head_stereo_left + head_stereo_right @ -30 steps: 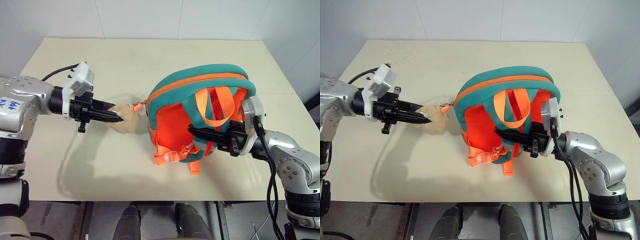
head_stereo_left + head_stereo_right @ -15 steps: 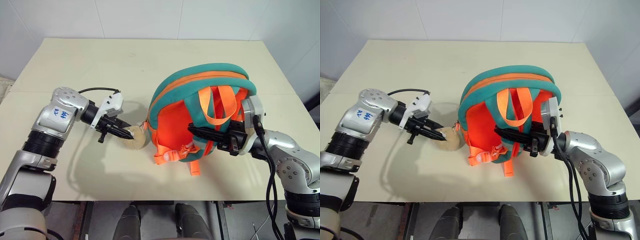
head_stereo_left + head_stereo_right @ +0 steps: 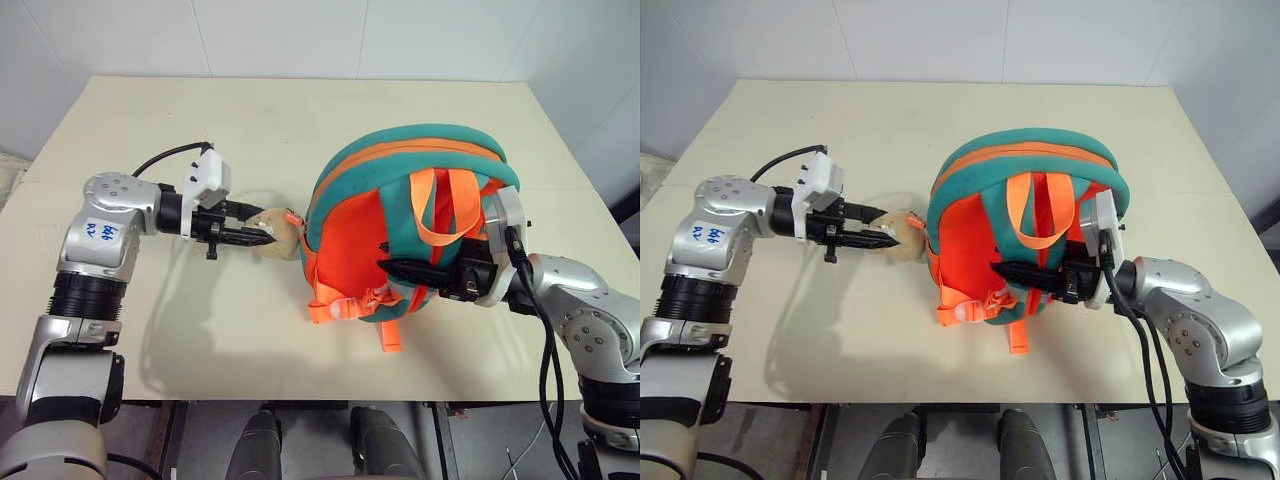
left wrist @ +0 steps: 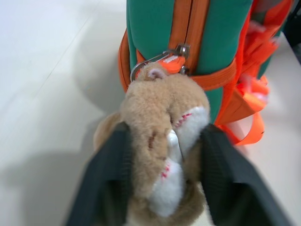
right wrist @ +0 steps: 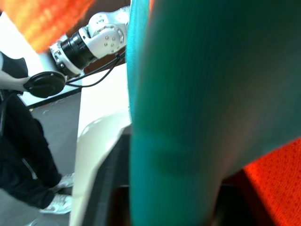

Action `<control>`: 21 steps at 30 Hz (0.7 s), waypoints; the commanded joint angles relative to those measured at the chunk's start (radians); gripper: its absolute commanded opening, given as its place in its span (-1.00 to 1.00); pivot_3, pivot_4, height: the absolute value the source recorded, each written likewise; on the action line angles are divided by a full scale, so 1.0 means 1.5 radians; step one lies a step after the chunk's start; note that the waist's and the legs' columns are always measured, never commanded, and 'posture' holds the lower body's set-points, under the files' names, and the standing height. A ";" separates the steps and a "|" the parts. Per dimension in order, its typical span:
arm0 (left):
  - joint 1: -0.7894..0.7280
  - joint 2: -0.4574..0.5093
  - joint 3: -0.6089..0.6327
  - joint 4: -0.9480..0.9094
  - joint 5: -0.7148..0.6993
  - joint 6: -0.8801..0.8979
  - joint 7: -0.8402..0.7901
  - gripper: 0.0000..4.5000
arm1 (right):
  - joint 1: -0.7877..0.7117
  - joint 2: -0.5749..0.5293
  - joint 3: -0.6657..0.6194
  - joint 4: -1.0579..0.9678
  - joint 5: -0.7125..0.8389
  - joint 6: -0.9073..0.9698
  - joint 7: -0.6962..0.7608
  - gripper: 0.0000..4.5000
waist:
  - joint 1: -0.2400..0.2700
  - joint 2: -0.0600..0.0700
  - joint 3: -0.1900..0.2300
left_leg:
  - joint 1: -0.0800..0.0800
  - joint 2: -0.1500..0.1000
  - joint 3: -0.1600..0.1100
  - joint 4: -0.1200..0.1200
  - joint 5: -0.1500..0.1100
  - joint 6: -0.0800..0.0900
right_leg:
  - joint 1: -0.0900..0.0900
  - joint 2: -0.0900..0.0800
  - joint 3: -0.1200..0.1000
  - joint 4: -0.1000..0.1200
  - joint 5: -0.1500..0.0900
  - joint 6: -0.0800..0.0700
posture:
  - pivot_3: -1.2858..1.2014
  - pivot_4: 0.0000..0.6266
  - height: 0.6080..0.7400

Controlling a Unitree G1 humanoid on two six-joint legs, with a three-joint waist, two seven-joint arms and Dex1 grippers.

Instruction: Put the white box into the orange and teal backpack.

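The left tool (image 3: 262, 238), its two black fingers partly spread, has the beige plush animal head (image 4: 162, 141) clamped between them; the head hangs by a metal ring from the zip side of the small orange and teal backpack (image 3: 410, 200), which stands upright on the pale tabletop (image 3: 200, 330). The right tool (image 3: 392, 267) holds a teal strap of the backpack between its fingers. The white box cannot be seen, and the zip looks closed, so it may already be inside. Tugging the plush could tip the bag leftward or strain the ring. Open tabletop lies behind and left; the near edge is close.
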State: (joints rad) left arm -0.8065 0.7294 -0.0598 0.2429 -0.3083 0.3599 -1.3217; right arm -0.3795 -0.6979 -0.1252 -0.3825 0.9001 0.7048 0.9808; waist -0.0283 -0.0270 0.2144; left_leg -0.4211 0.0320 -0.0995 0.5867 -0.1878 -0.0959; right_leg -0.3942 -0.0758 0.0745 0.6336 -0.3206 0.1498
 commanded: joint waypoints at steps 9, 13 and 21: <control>0.084 0.067 0.118 -0.092 -0.069 0.031 0.026 1.00 | 0.014 -0.089 -0.050 0.032 -0.015 -0.017 0.078 0.99 | 0.000 0.000 0.000 | 0.000 0.000 0.000 0.001 0.000 0.000 | 0.000 0.000 0.000 0.001 0.000 0.000 | 0.03 -0.52 1.00; 0.107 0.074 0.162 -0.093 -0.096 0.031 0.035 1.00 | 0.046 -0.139 -0.068 0.058 -0.052 -0.040 0.118 0.99 | 0.001 0.000 0.000 | 0.000 0.000 0.000 0.001 0.000 0.000 | 0.000 0.000 0.000 0.001 0.000 0.000 | 0.03 -0.52 1.00; 0.211 0.084 0.282 -0.104 -0.172 0.011 0.023 1.00 | 0.124 -0.247 -0.136 0.251 -0.188 -0.188 0.223 0.99 | -0.002 0.000 0.000 | 0.000 0.000 0.001 0.001 0.000 0.001 | 0.000 0.000 0.000 0.000 0.000 0.000 | 0.03 -0.52 1.00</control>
State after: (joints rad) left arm -0.4909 0.8397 0.3120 0.1223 -0.5229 0.3981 -1.2820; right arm -0.1823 -1.0426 -0.2914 -0.0455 0.6463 0.4797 1.2868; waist -0.0312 -0.0270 0.2144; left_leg -0.4204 0.0321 -0.0980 0.5888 -0.1884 -0.0949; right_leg -0.3939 -0.0760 0.0752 0.6336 -0.3207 0.1492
